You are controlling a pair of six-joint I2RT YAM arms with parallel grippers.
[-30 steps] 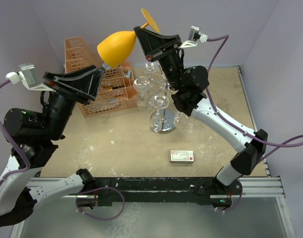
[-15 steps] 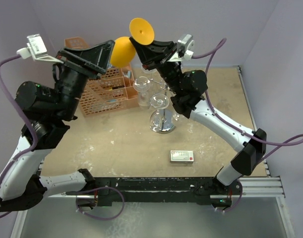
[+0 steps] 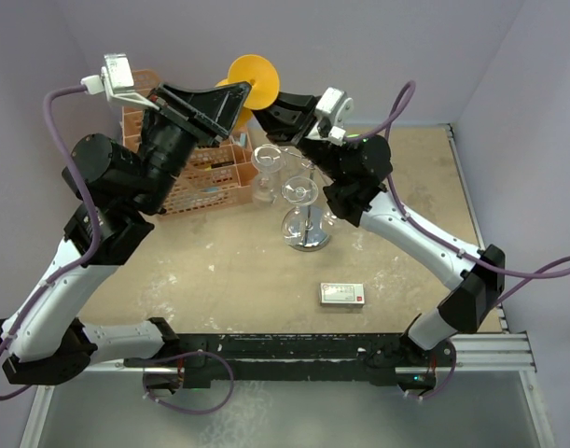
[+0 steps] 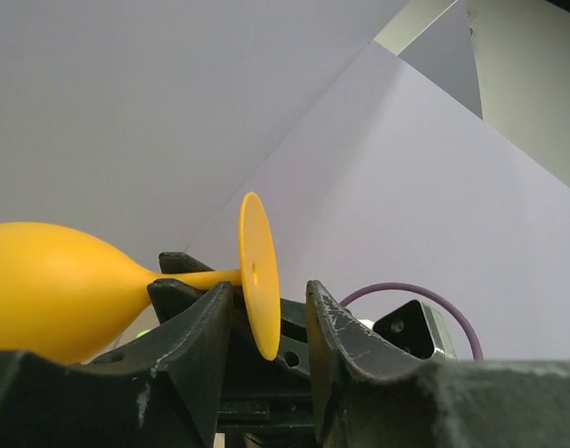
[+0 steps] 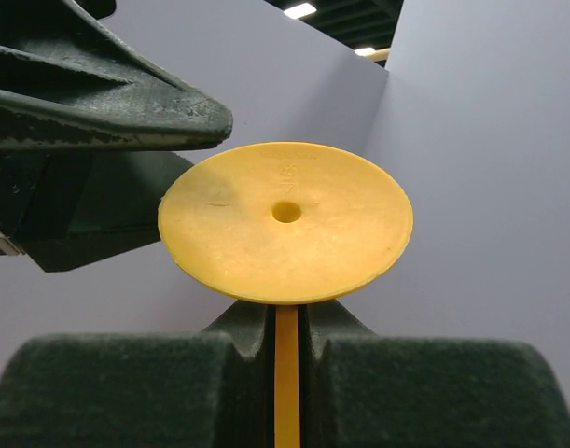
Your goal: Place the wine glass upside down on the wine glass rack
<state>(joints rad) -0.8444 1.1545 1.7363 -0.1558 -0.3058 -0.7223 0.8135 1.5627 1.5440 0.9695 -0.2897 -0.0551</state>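
Note:
The wine glass is yellow plastic; its round foot [image 3: 254,81] faces up, high above the table's back. My right gripper [image 3: 271,103] is shut on the thin stem [image 5: 286,373] just below the foot [image 5: 286,222]. My left gripper [image 3: 234,97] is open, with its two fingers on either side of the foot disc [image 4: 257,275] with a gap on each side. The bowl [image 4: 42,289] lies beneath the fingertips of the left gripper [image 4: 269,291]. The wine glass rack [image 3: 308,238], a chrome stand carrying clear glasses, stands below and to the right.
An orange lattice basket [image 3: 187,182] sits at the back left under my left arm. A small white and red box [image 3: 342,294] lies on the table in front of the rack. Purple walls close in the back and sides.
My left arm has risen and swung right, bringing its open fingers around the glass's foot. My right gripper has tilted the glass so its foot turns upward, and shifted it slightly left.

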